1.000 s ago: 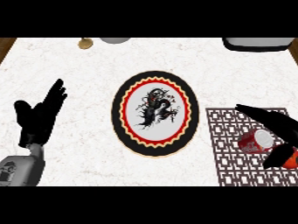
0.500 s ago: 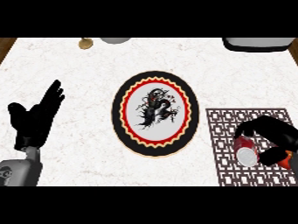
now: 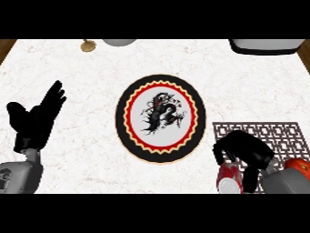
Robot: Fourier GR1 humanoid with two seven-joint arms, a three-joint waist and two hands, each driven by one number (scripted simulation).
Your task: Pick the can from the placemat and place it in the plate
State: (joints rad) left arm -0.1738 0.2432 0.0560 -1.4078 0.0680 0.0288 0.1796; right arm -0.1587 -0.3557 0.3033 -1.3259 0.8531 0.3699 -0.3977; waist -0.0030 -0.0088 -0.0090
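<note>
A red can with a white end [image 3: 230,179] sits at the near left part of the dark lattice placemat [image 3: 285,136]. My right hand [image 3: 246,152] is curled over and round it, hiding only the far end of its body. The plate [image 3: 158,119], black-rimmed with a red ring and a dragon on white, lies in the middle of the counter, to the left of the mat, with nothing on it. My left hand [image 3: 36,119] rests open at the left, fingers up.
A red round object [image 3: 301,167] lies on the placemat beside my right forearm. At the far edge stand a small brass piece [image 3: 87,45], a grey round object [image 3: 119,42] and a grey container [image 3: 263,46]. White marble counter [image 3: 83,77] surrounds the plate.
My right hand has gone from open above the mat to curled round the can and has drawn left and nearer. The left hand stays nearly still.
</note>
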